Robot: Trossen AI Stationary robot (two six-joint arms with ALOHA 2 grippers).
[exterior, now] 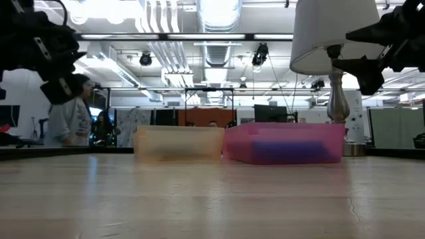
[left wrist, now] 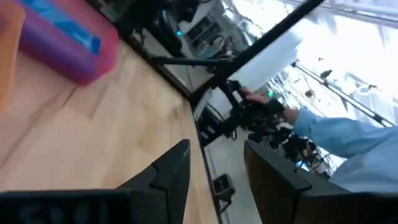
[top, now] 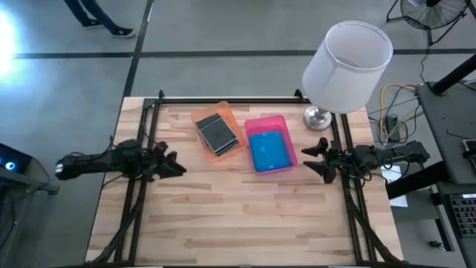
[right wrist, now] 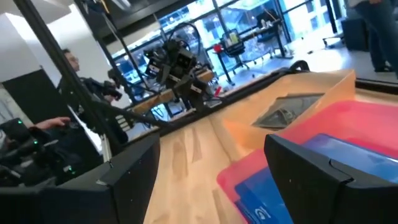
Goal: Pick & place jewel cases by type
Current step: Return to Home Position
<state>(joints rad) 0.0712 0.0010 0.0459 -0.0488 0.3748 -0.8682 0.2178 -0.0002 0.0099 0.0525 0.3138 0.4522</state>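
Your left gripper [top: 177,165] and right gripper [top: 315,158] hung at opposite table [top: 238,223] edges — jaws spread, empty. Jewel cases [top: 217,132] lay in two bins [top: 265,120], open wood between the arms.

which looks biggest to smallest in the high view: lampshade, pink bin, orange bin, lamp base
1. lampshade, though it sits nearer the camera
2. pink bin and orange bin: look alike
3. lamp base
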